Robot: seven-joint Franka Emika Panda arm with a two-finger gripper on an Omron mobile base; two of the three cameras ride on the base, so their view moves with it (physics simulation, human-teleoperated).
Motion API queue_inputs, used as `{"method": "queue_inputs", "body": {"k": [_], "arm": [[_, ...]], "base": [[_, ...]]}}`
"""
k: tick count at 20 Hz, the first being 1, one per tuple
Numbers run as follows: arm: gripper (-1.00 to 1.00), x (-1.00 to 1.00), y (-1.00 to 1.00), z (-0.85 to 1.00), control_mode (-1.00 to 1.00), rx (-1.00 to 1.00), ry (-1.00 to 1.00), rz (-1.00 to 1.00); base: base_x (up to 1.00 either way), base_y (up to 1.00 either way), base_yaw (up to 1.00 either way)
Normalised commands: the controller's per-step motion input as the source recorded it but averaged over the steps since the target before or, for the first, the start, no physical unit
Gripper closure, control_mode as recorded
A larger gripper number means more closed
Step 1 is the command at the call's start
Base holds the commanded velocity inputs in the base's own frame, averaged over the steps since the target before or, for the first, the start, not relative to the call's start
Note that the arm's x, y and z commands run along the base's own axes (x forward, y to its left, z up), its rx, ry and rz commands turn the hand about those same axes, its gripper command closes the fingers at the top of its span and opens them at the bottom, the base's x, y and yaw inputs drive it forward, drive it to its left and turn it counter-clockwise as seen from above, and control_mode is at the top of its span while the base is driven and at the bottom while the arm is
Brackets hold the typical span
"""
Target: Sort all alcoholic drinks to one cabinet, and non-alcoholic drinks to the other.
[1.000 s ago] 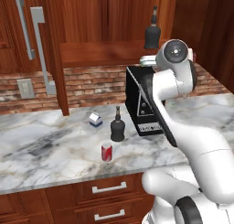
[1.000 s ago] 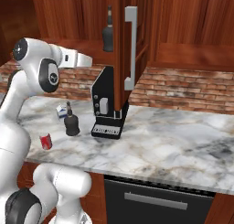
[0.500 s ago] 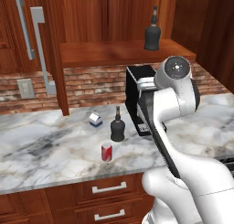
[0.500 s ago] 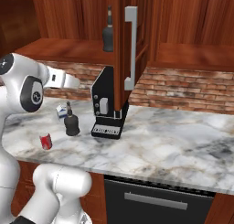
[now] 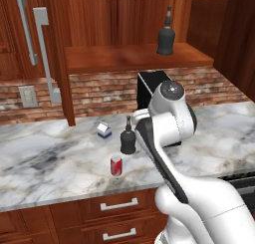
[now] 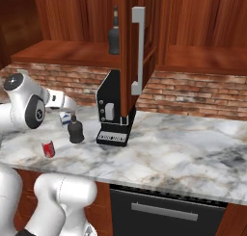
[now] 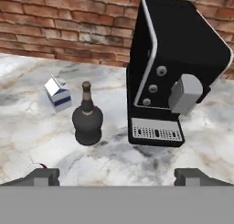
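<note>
Since the earlier frame the arm has swung down from the cabinet shelf, and the claw (image 7: pixel 116 175) now hangs spread and empty above the desk (image 5: pixel 45 163). One dark bottle (image 5: pixel 166 35) stands on the open cabinet shelf (image 5: pixel 124 58). Second bottle (image 7: pixel 87 120), milk carton (image 7: pixel 58 94) and red can (image 5: pixel 116 165) stand on the desk left of the coffee machine (image 7: pixel 176 72).

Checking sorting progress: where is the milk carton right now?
The milk carton stands on the marble counter, just left of and behind the counter bottle, with the red soda can nearer the front edge.
</note>
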Motion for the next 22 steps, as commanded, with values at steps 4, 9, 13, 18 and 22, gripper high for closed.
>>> {"method": "queue_inputs", "body": {"k": [4,9,13,18,22], "arm": [[-1.0,0.38,0.48,-0.82,-1.0,0.0,0.11,0.19],[-1.0,0.44,0.27,-0.66,-1.0,0.0,0.06,0.13],[-1.0,0.53,0.06,-0.4,-1.0,0.0,0.02,0.08],[-1.0,0.36,0.0,-0.22,-1.0,0.0,0.0,0.03],[-1.0,0.38,0.0,-0.21,-1.0,0.0,0.0,0.0]], "base": [[0.0,0.0,0.0],[0.0,0.0,0.0],[0.0,0.0,0.0],[0.0,0.0,0.0],[0.0,0.0,0.0]]}}
